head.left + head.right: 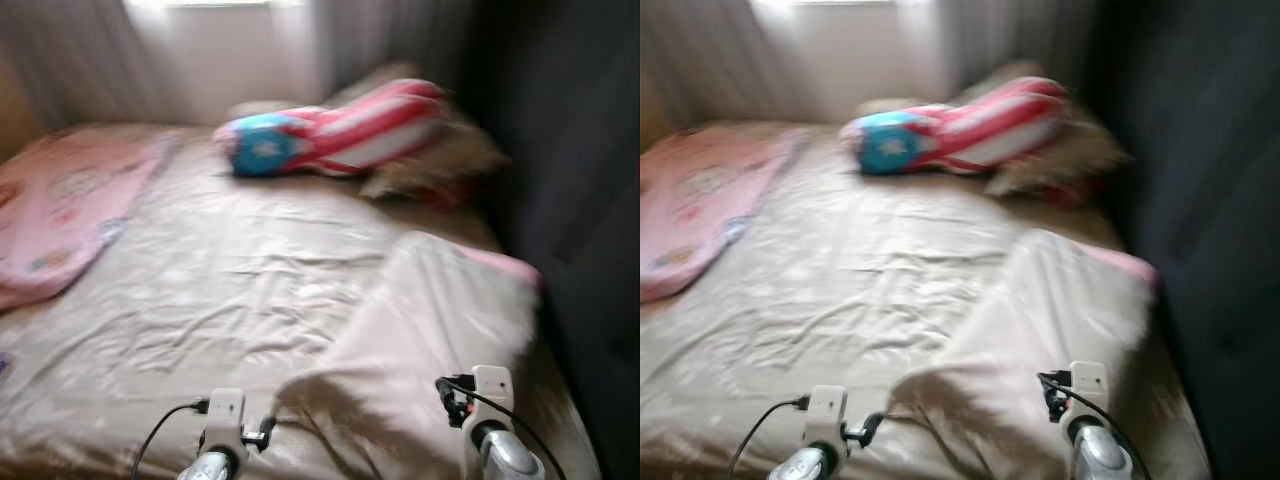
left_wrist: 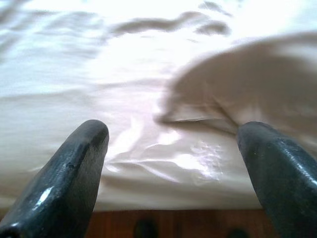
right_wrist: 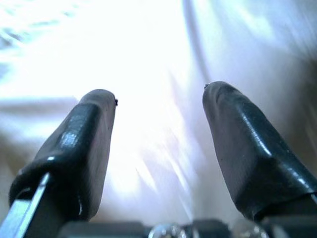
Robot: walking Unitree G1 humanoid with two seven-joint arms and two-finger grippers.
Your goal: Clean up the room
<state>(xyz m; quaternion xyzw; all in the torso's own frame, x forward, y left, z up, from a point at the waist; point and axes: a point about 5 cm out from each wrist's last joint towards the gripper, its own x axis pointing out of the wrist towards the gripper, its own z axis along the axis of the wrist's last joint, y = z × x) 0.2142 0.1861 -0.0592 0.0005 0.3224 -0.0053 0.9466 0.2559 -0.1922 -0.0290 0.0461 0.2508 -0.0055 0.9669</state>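
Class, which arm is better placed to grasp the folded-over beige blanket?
Right, probably. The right gripper, open, points straight at the folded-over beige blanket; the open left gripper sits beside its corner.

Pillow (image 1: 340, 130) behind, blanket (image 1: 60, 200) left, on bed (image 1: 220, 290).

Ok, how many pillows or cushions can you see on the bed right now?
2. A striped red, white and blue cushion at the far end, and a tan one behind it. Blur may hide others.
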